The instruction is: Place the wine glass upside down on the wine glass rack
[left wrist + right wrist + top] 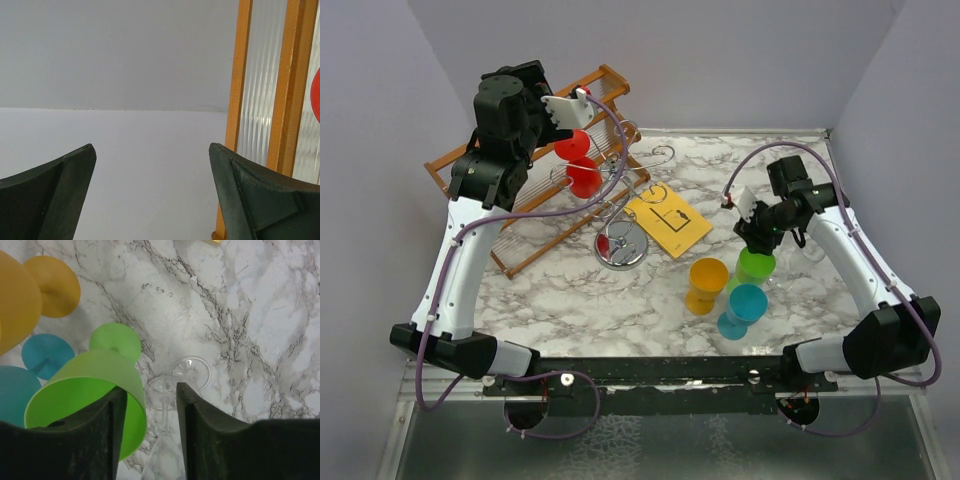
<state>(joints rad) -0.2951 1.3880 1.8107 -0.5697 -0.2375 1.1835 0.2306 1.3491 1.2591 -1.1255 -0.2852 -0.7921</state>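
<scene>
Right hand (pixel 150 387) is low over the cluster of glasses at the right of the tabletop (pixel 570 290). Its fingers are a little apart and straddle the wall of the green wine glass (pixel 164 405), its rim sitting in the gap. Can't tell whether the pads press on it yet. The foot looks to rest on the marble, so I judge it not lifted.

The green glass (pixel 85 400) has the left finger inside its bowl, with the blue glass (pixel 45 355) and orange glass (pixel 52 285) just beyond. It's tight on that side, probably why the hand comes in along the stem line.

Left hand (pixel 152 147) is up high by the wooden rack (pixel 535 215), fingers wide apart with nothing between them, facing the wall. It looks parked out of the way.

The wire rack (pixel 620 248) stands mid-tabletop, well apart from the wine glass, yellow card (pixel 668 220) just beside its base. Two red glasses (pixel 578 165) sit at its left arms, so the right-side hooks look like the free ones.

Next: confirm the grip, lift clear of the other glasses, invert, then hook the foot on a right arm. Risks are tipping the other glasses and slip on smooth glass.
</scene>
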